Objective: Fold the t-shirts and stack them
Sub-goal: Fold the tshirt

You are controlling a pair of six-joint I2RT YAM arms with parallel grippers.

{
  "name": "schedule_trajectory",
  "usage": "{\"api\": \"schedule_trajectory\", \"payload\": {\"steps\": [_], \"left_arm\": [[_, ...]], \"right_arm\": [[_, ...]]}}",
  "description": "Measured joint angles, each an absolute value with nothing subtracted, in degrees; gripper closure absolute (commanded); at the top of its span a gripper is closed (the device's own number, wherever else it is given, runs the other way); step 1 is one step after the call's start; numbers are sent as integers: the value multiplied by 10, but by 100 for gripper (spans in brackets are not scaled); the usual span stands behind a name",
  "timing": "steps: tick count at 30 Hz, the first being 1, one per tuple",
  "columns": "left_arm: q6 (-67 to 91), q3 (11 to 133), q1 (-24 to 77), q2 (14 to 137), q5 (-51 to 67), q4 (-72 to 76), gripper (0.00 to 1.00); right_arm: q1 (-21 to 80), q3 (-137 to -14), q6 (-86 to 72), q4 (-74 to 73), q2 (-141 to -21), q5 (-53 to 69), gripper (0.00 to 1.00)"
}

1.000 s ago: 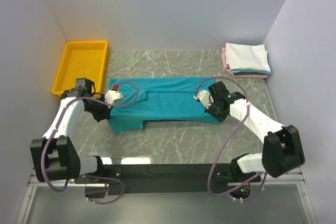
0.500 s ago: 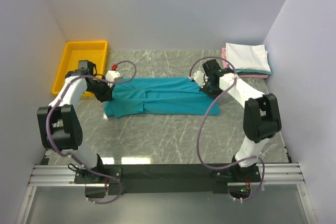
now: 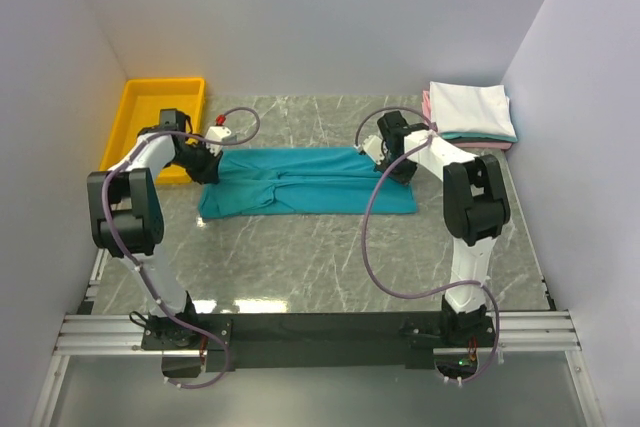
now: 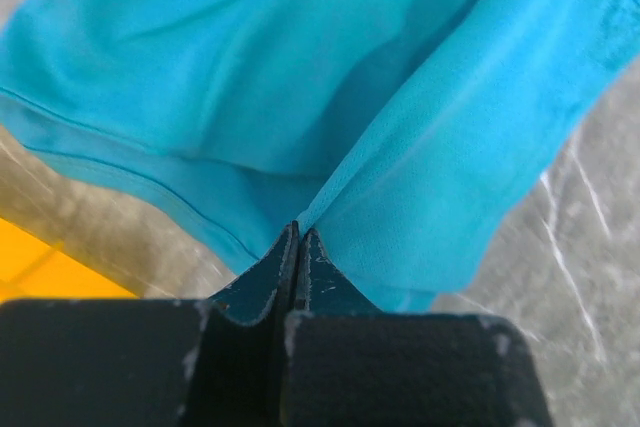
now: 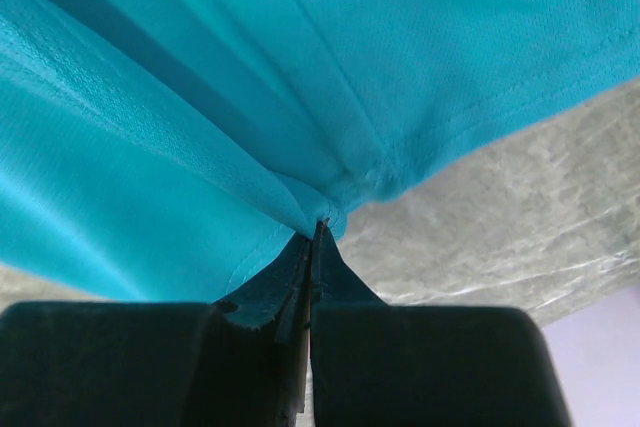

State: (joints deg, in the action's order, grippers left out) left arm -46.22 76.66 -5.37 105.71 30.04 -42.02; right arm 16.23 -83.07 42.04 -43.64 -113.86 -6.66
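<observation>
Seen from above, a grey marble table (image 3: 300, 267) carries a yellow plastic bin (image 3: 155, 125) at its far-left corner. A teal t-shirt (image 3: 300, 182) lies flat just to the right of the bin. It stretches away from the bin as a long, rumpled band with layers of cloth doubled over one another.

The left gripper (image 4: 298, 232) sits about midway along the shirt's end nearest the bin. Its dark jaws are pressed together, with a fold of teal cloth pinched between the tips. A sliver of the yellow bin shows at the lower left of that wrist view.

The right gripper (image 5: 318, 225) sits about midway along the shirt's end farthest from the bin. Its jaws are likewise squeezed tight on a bunched hem of the shirt, with marble showing beside it.

Well apart from the bin, at the table's far-right corner, rests a stack of folded t-shirts (image 3: 470, 110). The top one is white, with teal and pink edges showing beneath it.
</observation>
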Motion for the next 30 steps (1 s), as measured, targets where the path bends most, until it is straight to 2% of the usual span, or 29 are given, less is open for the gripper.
{"api": "schedule_trajectory", "payload": {"steps": [11,12,13,14,15,16,17,18,20,25,30], "left_arm": [[-436,781,-30,1090,272,-383,99],[-436,781,-30,1092,271,-381,97],[-434,781,-30,1094,270,-379,87],[-433,781,-30,1095,269,-376,81],[-429,781,-30,1096,268,-375,72],[-428,782,-30,1096,267,-375,64],[-427,786,-30,1096,268,-379,60],[-424,790,-31,1095,272,-380,52],[-424,794,-32,1086,282,-380,47],[-436,774,-35,998,308,-407,46],[-461,704,-20,891,308,-417,52]], "right_arm": [[159,-834,414,-409,-1150,-99,100],[159,-835,413,-408,-1150,-100,99],[158,-837,411,-408,-1151,-101,98],[158,-842,410,-409,-1153,-103,94],[158,-849,409,-411,-1156,-106,79],[158,-856,405,-411,-1160,-110,71],[158,-864,402,-412,-1164,-114,58],[157,-868,400,-412,-1166,-116,55],[156,-872,396,-416,-1166,-120,51],[154,-885,367,-442,-1153,-114,50],[153,-908,329,-482,-1117,-76,53]]}}
